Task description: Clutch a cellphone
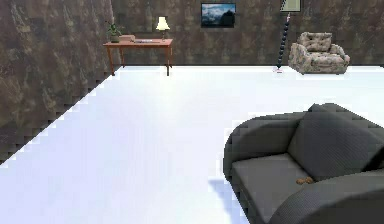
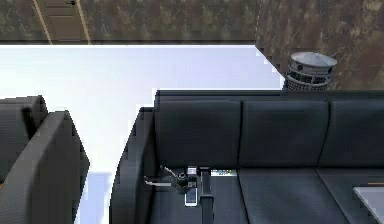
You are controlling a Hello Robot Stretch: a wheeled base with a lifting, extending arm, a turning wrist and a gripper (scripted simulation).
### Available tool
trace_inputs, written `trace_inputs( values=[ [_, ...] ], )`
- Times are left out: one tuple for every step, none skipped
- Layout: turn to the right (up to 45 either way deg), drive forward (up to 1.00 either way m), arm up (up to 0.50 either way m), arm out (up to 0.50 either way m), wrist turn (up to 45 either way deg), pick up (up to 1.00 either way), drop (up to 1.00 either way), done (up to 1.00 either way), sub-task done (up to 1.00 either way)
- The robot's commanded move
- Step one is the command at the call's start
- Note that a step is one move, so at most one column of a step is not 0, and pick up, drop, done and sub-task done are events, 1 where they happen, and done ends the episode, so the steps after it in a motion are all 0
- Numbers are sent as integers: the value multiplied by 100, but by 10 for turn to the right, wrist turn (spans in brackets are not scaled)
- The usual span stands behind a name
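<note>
Over the seat of the dark sofa (image 2: 280,130), reaching low, presumably hunting a cellphone there; cannot tell jaws' spread or any hold.

The sofa (image 2: 280,130) and a pale flat thing (image 2: 372,198) on its seat ran off the arm side view's right edge. Whether the gripper (image 2: 158,181) held anything was unclear.

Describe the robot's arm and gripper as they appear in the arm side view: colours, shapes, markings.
The arm is a dark, square-sectioned bar. At its far end sit two small white squares printed with black marks. Left of them the gripper has a compact dark body that ends in two thin fingers of a paler, metallic look. No cables can be made out.
</note>
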Motion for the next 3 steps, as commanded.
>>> trace_inputs(
  values=[
    [0,0,0,0,420,0,0,0,0],
    [0,0,-30,0,0,0,0,0,0],
    [0,0,0,0,0,100,0,0,0]
  ],
)
